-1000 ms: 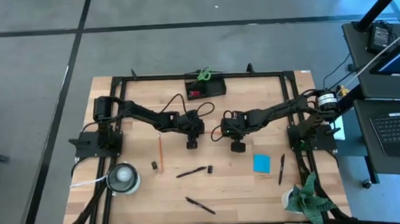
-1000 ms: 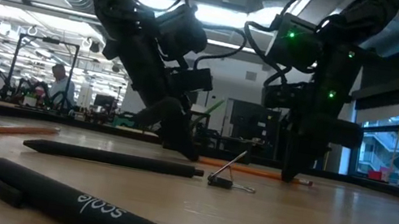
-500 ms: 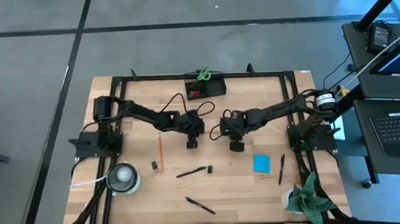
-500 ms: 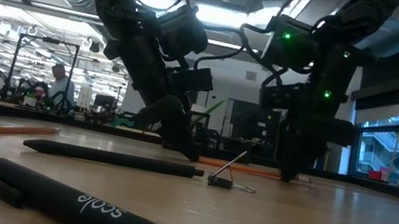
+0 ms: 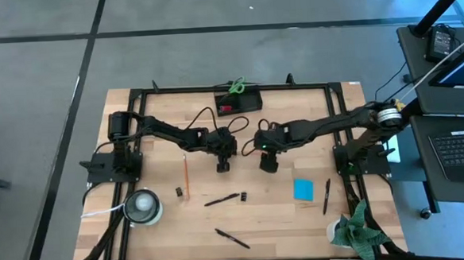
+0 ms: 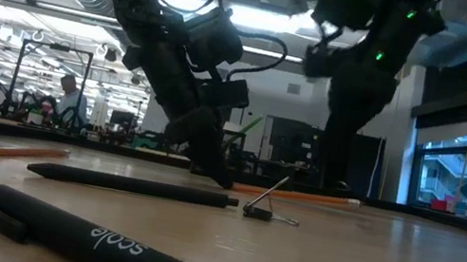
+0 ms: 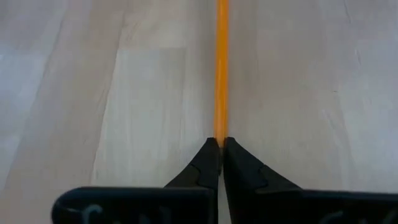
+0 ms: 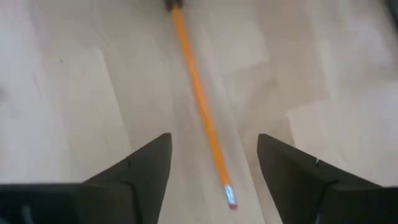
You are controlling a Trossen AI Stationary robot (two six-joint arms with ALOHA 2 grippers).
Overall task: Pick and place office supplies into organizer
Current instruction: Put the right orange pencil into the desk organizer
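Note:
An orange pencil [image 7: 219, 68] lies on the wooden table at its middle, running from my left gripper [image 7: 219, 142] toward the table's right; the low view shows the pencil [image 6: 299, 197] flat on the wood. My left gripper [image 5: 222, 167] is shut on its near end. My right gripper [image 8: 214, 138] hangs open above the pencil's eraser end [image 8: 229, 196], fingers on either side and clear of it. The black organizer [image 5: 238, 102] at the far edge holds green scissors [image 5: 234, 87] and a red piece [image 5: 225, 109]. My left gripper pinches the pencil's end [image 7: 219, 132] between its two fingertips. The fingers slant down from the table's left and lie along the pencil. The pencil stretches away from the tips and rests on the table.
A second pencil [image 5: 185, 178], black pens [image 5: 222, 200] [image 5: 232, 238] [image 5: 327, 195], a blue note pad [image 5: 303, 189] and small clips [image 5: 179, 192] [image 5: 243, 196] lie on the near half. A white roll [image 5: 143, 205] sits near left, a green potted plant near right.
My right gripper has opened, let go of the pencil's eraser end and risen straight up from the table, rolling a little. The pencil has stayed lying on the table.

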